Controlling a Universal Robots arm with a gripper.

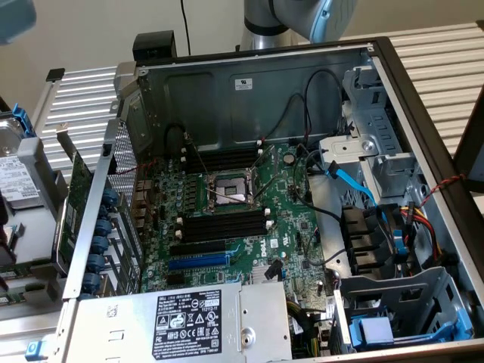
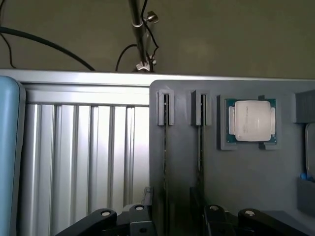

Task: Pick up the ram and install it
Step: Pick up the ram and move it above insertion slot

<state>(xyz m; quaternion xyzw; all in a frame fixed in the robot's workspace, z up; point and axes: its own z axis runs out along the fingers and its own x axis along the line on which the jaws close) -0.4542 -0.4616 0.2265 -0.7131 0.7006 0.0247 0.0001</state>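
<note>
Under and beside flat grey plastic holder tray, ribbed aluminium table: it carries the tray. No clamp is visible, so a sideways push from the arm could slide the tray.

Open silver-grey steel computer case: its position relative to the tray cannot be told. The green motherboard is exposed, and the long black empty memory slots have nothing in them.
Risk: loose black cables run close to the board and could snag a descending tool.

Black metal two-finger gripper: it hangs over the tray's near end with its fingers only partly open, holding nothing.
Risk: only the outer upright holder lies between its two sides, and the right finger is in line with the second. A closing stroke could catch the wrong stick or strike a holder wall.

The ram, thin dark-edged circuit-board stick: it stands on edge in the tray's outer upright holder, on the side nearest the table. It is not yet gripped. A second similar stick stands in the next holder.
Risk: the stick is thin and seen edge-on, so an off-centre grip could tilt it or bind it in the holder.

Square silver-lidded processor chip: it sits in a pocket of the tray, beyond the second holder.
Risk: it sits loose there, and a jolt to the tray could dislodge it.
</note>
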